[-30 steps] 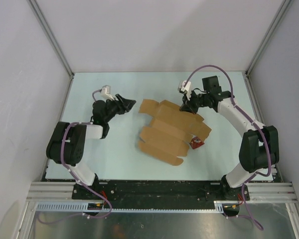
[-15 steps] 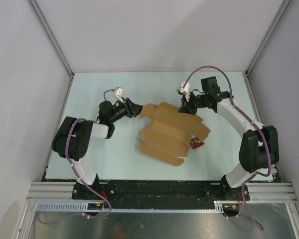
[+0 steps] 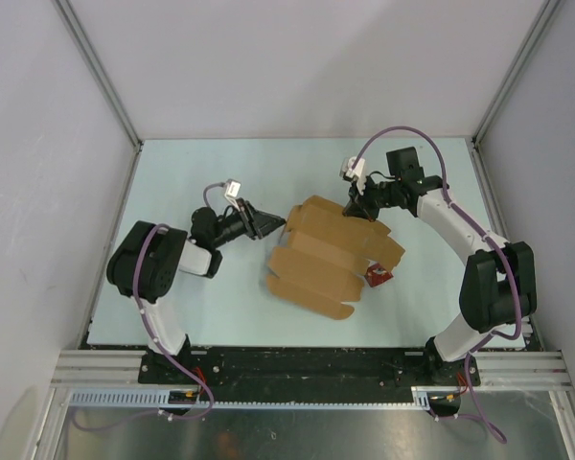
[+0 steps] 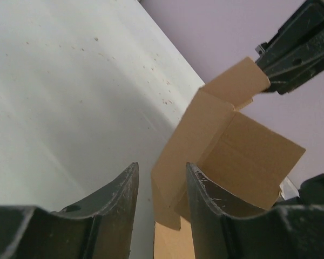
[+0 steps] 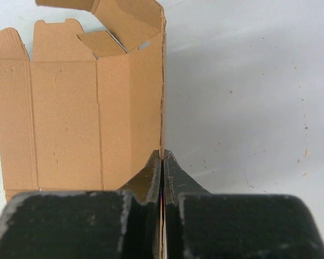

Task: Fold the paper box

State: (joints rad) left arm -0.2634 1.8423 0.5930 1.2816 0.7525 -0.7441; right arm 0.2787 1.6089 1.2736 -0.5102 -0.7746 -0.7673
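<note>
I see the paper box (image 3: pixel 331 257) lying half-formed in the middle of the worktop (image 3: pixel 201 163), some panels raised. My right gripper (image 3: pixel 357 208) is clenched on the edge of the box's back panel, pinching the cardboard. My left gripper (image 3: pixel 270 226) sits at the box's left end, jaws apart, with an upright flap between them, not pinched. A small red packet (image 3: pixel 377 277) peeks out at the box's right side.

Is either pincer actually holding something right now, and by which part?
The right pincer is shut on the paper box, pinching the edge of its raised side panel. The left pincer only straddles a flap, jaws apart.
</note>
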